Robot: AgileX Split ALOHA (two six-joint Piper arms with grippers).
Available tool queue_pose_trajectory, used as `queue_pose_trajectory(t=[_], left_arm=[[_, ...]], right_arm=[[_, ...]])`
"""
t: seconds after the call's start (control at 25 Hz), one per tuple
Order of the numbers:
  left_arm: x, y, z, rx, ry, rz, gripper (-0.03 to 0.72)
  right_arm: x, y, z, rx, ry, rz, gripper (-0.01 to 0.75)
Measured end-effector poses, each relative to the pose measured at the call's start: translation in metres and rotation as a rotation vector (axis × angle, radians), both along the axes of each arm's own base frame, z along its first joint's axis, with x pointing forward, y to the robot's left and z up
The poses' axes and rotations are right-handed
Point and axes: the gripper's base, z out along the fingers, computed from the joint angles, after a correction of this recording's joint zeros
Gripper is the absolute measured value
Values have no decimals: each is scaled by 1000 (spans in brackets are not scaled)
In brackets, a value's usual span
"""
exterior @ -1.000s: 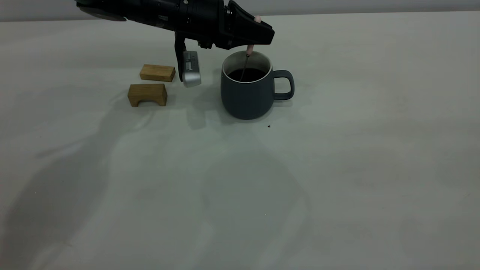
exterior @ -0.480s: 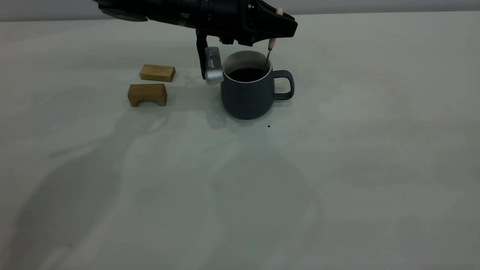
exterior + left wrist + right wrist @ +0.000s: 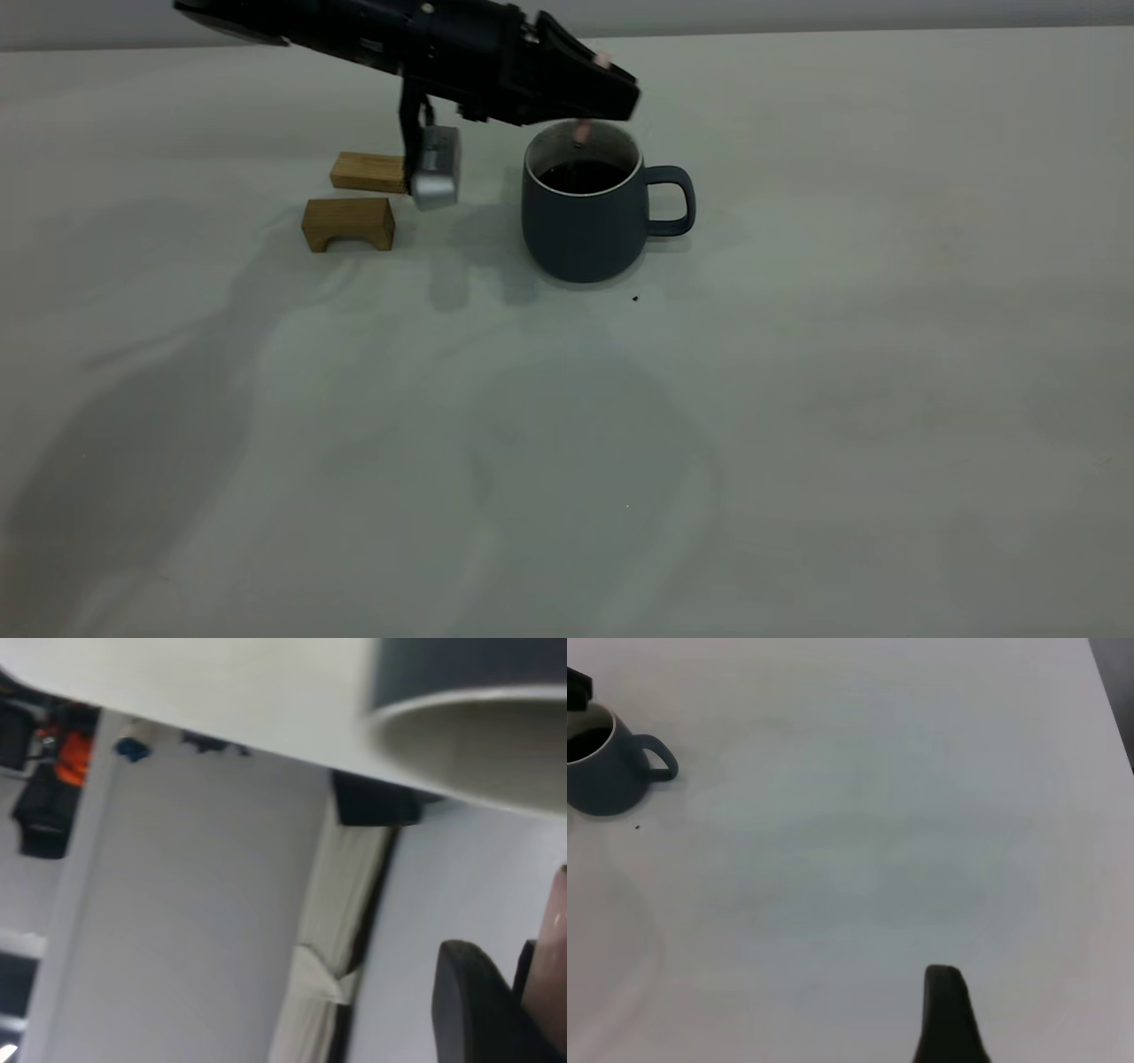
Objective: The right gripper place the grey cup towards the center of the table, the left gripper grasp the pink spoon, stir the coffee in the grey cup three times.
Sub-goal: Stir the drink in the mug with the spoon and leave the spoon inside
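The grey cup stands upright on the counter, toward the far middle of it, with its loop handle turned to the right arm's side. Its white inner wall shows above the coffee, a dark, nearly black pool that fills it to well below the rim. The left end effector reaches in from the left arm's side and hangs just over the cup's mouth, its dark fingers clamped on the pink spoon; a pale pink tip of the handle pokes out above the fingers and another short pink stretch shows below them, inside the rim. The spoon's metal neck and bowl cannot be made out against the dark liquid, so whether the bowl is dipped in cannot be told. The silver-grey camera block hangs under the arm, beside the cup on the left arm's side and clear of it. Two brown wooden blocks lie on the counter farther to that side, one flat slab behind one arch-shaped piece, apart from the cup. A tiny dark speck sits on the counter just in front of the cup. The right end effector is parked well away from the cup, with only one dark finger showing in its own wrist view; I cannot tell whether it is open or closed.
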Motion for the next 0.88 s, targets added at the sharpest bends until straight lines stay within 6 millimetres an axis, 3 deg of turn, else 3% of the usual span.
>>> queue_pose_trajectory(t=[0.24,0.52,0.68,0.88], left_arm=[[9,-10,3,-8,-51,99,137],[-6,-39,4,-27,-69,18,137],[-13,-37,2,-7,-75,-79,137],[-13,-17,0,61,-94,-160,137]], right_arm=[[0,0,0,0,0,0,562],[0,0,0,0,0,0,562],[0,0,0,0,0,0,562],[0,0,0,0,0,0,562]])
